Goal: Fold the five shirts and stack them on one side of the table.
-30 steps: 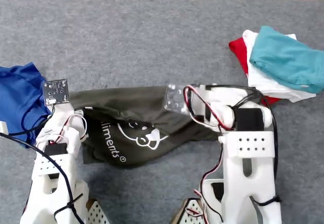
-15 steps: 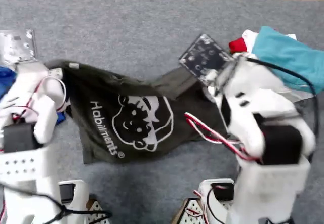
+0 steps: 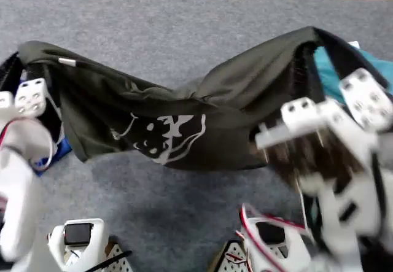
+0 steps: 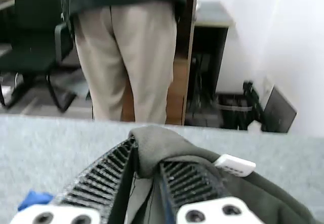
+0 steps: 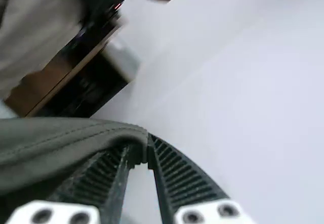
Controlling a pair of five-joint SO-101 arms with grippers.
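Observation:
A dark olive shirt point(image 3: 184, 124) with a white print hangs stretched above the grey table point(image 3: 153, 26), held up by both arms. My left gripper point(image 3: 21, 54) is shut on one top corner at the far left. In the left wrist view its ribbed fingers point(image 4: 111, 168) pinch the olive shirt point(image 4: 157, 143), beside a white label point(image 4: 234, 164). My right gripper point(image 3: 314, 35) is shut on the other top corner at the right. In the right wrist view my right gripper point(image 5: 147, 145) clamps the hem of the olive shirt point(image 5: 55, 138).
A blue shirt point(image 3: 44, 156) lies on the table at the left, partly under the hanging shirt. A teal shirt point(image 3: 376, 66) peeks out behind the right arm. The arm bases point(image 3: 80, 241) stand at the near edge.
Both arms have risen and spread apart. The olive shirt has come off the table and now hangs stretched between them, covering the pile at the right.

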